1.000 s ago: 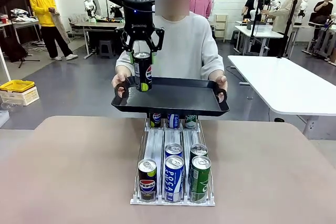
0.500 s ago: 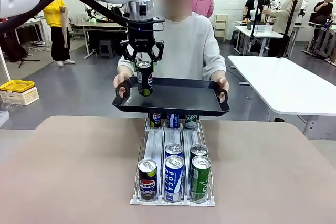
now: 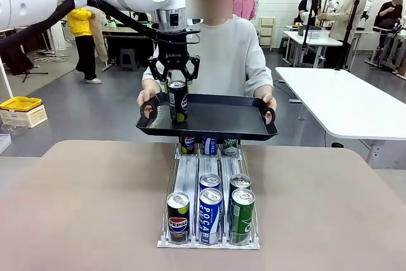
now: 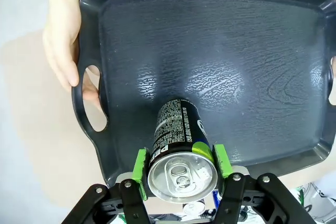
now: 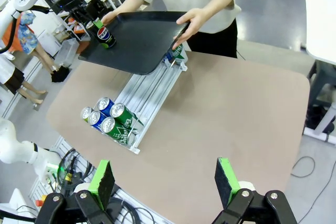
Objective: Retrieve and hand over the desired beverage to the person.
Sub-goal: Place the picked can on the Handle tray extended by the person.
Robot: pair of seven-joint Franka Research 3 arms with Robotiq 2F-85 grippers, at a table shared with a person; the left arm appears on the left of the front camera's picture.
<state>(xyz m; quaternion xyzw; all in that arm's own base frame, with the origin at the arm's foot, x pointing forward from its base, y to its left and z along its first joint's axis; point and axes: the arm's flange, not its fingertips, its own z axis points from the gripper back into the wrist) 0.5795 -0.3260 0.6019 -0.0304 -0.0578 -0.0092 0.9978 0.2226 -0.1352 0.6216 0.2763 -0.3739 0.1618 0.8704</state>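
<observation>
A person in a light grey sweatshirt stands at the far side and holds a black tray by both handles. My left gripper is shut on a black Pepsi can, upright over the tray's left part. Whether the can's base touches the tray floor I cannot tell. In the left wrist view the green pads clamp the can near its top, above the tray. A hand grips the tray's handle. My right gripper hangs open high above the table, nothing between its fingers.
A clear sloped rack on the tan table holds several cans: a Pepsi, a blue Pocari and a green can at its front. A white table stands at the right. Other people stand farther back.
My left gripper has lowered the Pepsi can into the tray and shifted slightly right. The person keeps the tray steady.
</observation>
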